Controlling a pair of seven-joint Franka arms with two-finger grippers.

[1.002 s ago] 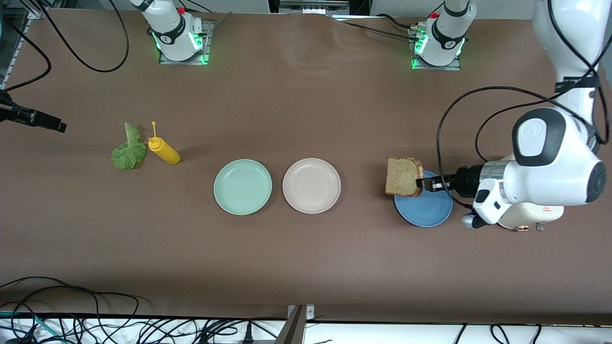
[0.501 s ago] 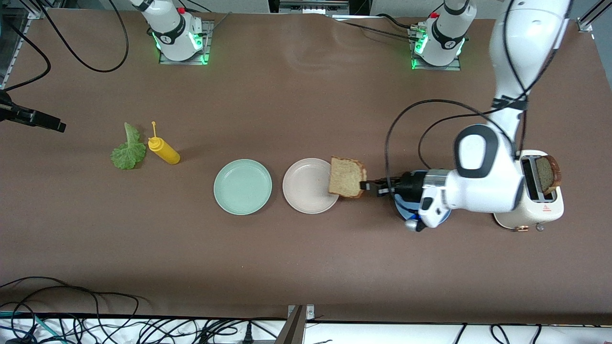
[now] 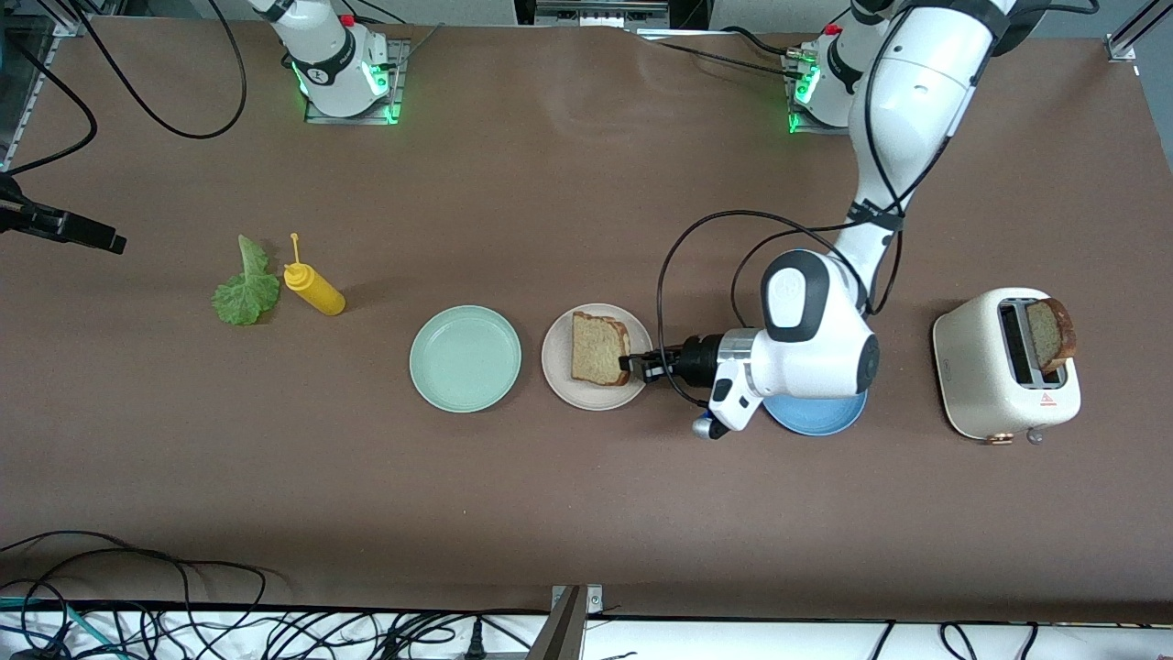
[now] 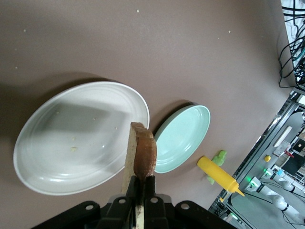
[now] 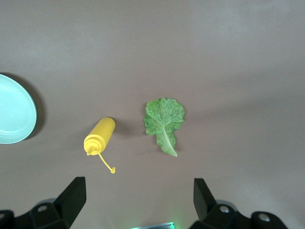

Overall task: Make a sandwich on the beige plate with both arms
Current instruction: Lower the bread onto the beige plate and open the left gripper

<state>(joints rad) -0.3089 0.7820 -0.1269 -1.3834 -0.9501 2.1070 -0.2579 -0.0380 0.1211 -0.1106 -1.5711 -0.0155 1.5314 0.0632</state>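
While the left gripper [image 3: 627, 363] is pinching a bread slice [image 3: 599, 348] edge-on over the beige plate [image 3: 561, 367], the right gripper [image 5: 138, 200] is waiting, fingers spread wide and empty, above the lettuce leaf [image 5: 164, 122].

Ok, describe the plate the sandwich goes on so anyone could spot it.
Three plates sit in a row on the brown table. The beige plate is the middle one, between the mint-green plate and the blue plate. Only it has a bread slice over it.
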